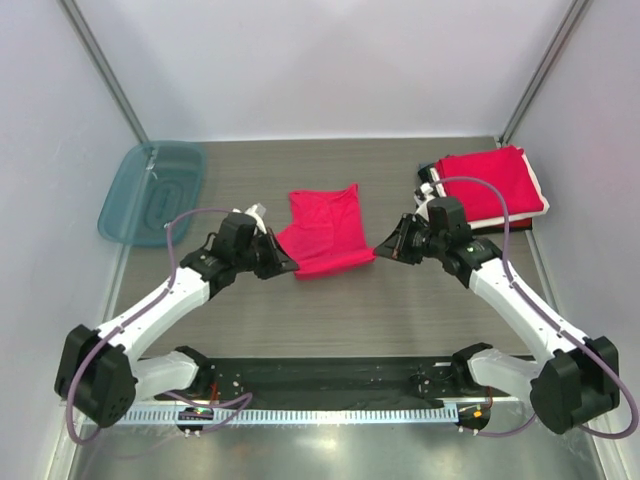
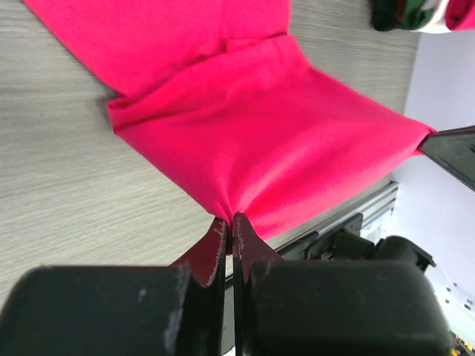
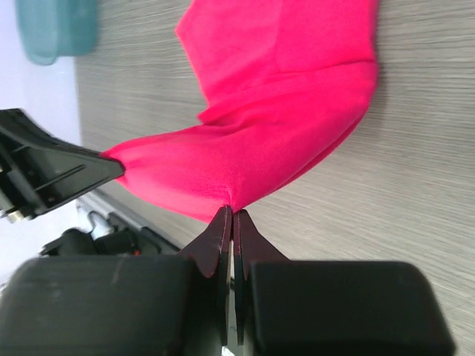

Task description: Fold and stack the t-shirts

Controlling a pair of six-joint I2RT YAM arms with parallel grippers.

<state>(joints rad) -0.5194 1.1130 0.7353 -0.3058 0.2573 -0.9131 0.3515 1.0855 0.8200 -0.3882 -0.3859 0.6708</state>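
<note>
Crimson-red fabric t-shirt (image 1: 325, 232) sits mid-table on the grey wood-grain tabletop (image 1: 330, 320), partly folded. Its far part lies flat, while its near edge is raised and stretched between the two grippers.

The left gripper (image 2: 228, 222) is pinched on the near-left corner of the shirt, jaws almost together, with cloth puckered into the tips. The right gripper (image 3: 228, 215) is clamped the same way on the near-right corner, the gap narrow and fabric caught between the fingers. The held edge runs fairly taut from one gripper to the other. A soft fold line crosses the shirt just beyond it, seen in both wrist views.

A stack of folded t-shirts (image 1: 490, 185) sits at the far right of the table, red on top with white and dark layers showing at its edges. It is just behind the right gripper and apart from the held shirt.

A translucent teal plastic tray (image 1: 152, 195) is at the far left edge, well apart from the shirt and the right arm. It looks empty.
</note>
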